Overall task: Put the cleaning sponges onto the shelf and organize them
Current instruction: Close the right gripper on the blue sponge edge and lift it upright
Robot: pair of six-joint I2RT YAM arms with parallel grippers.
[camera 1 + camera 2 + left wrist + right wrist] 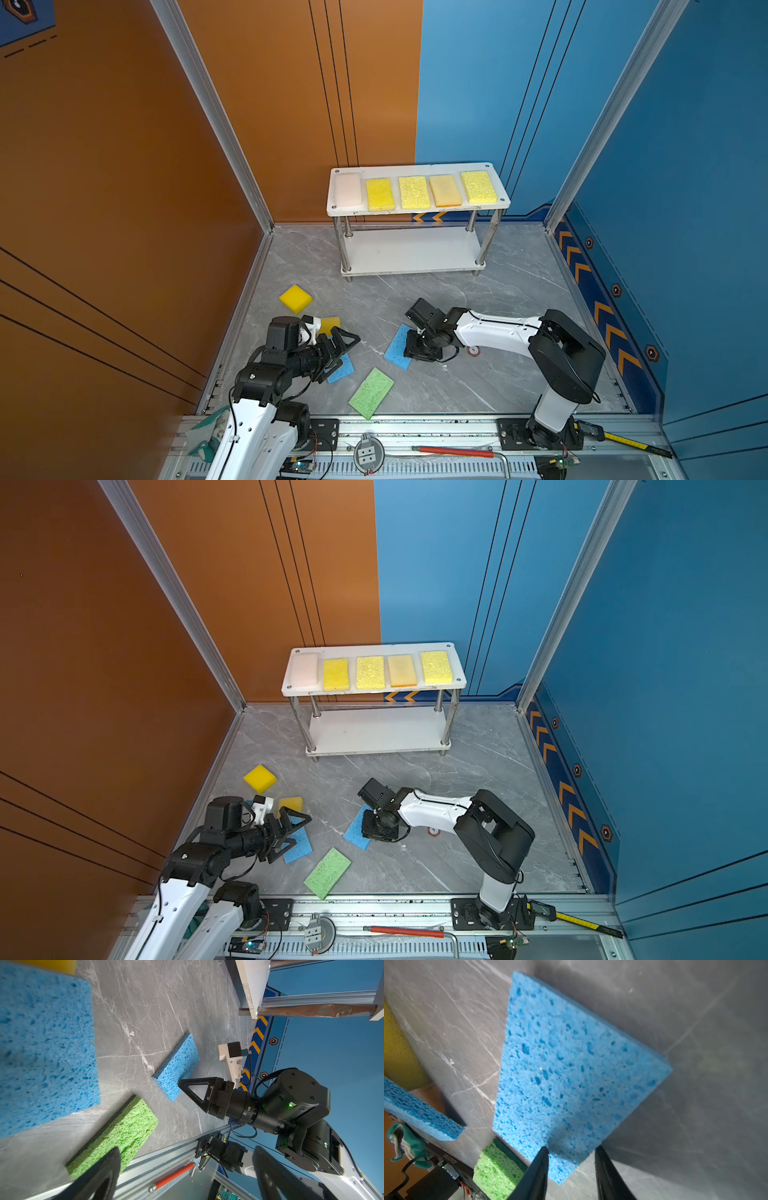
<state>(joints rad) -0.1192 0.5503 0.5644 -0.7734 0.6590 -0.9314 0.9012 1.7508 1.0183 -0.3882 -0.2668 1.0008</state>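
The white two-tier shelf (pixel 415 211) stands at the back. On its top board lie a pinkish-white sponge (pixel 348 190) and several yellow ones (pixel 414 192) in a row. On the floor lie a yellow sponge (pixel 295 298), a yellow-orange one (pixel 329 325), a green one (pixel 371 392) and two blue ones. My left gripper (pixel 343 359) hovers open over one blue sponge (pixel 343 368). My right gripper (pixel 571 1149) points down astride a corner of the other blue sponge (pixel 566 1068), which lies flat. Its jaws stand partly closed and touch the sponge. Whether they pinch it does not show.
Orange and blue walls enclose the grey marble floor (pixel 498 374). A small red-and-white disc (pixel 473 350) lies under the right arm. On the front rail are a teal glove (pixel 212 432), a round fixture (pixel 368 453), a red-handled tool (pixel 453 451) and a yellow caliper (pixel 623 441).
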